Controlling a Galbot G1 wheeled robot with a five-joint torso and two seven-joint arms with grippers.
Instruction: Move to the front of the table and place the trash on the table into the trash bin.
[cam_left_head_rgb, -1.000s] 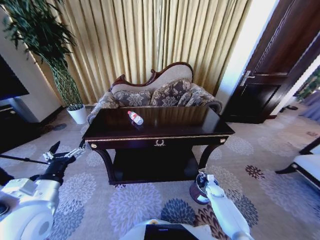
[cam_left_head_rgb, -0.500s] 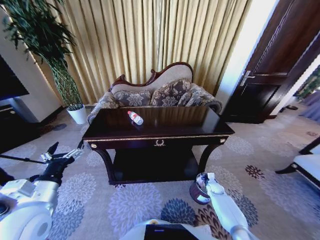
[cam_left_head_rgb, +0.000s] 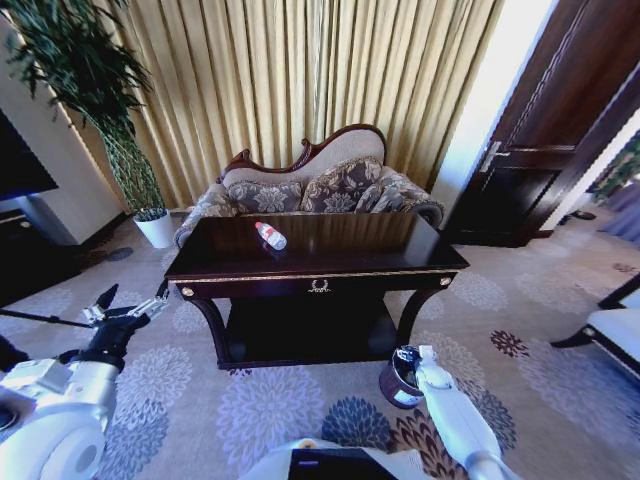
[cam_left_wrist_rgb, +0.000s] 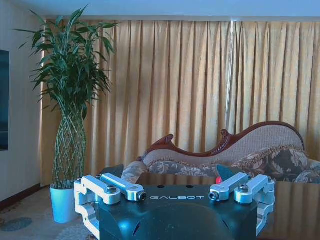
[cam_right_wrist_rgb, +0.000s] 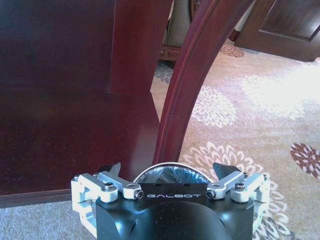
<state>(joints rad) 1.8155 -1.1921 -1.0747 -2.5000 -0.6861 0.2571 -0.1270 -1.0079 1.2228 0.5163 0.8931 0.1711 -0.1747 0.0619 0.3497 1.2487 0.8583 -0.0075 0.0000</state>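
**Bottle on the table, both claws spread**

A clear plastic bottle (cam_left_head_rgb: 270, 236) with a red-and-white label lies on its side on the dark glossy table (cam_left_head_rgb: 400, 250), toward the table's left rear part, in front of a patterned sofa (cam_left_head_rgb: 320, 185).

The left gripper (cam_left_head_rgb: 128, 308) is held level at about tabletop height over the flowered carpet, off the table's front left corner and well apart from the bottle; its fingers are spread apart with nothing between them. In the left wrist view the same claw (cam_left_wrist_rgb: 175, 192) faces the table edge, and a small red spot beyond it may be the bottle's cap, though that is hard to confirm.

The right gripper (cam_left_head_rgb: 412, 358) sits low beside the table's front right leg (cam_right_wrist_rgb: 195, 75), directly above the small round trash bin (cam_right_wrist_rgb: 169, 175) on the floor. Its fingers (cam_right_wrist_rgb: 116, 170) stand apart on either side of the bin's rim, holding nothing. The bottle is far from this claw, up on the tabletop.
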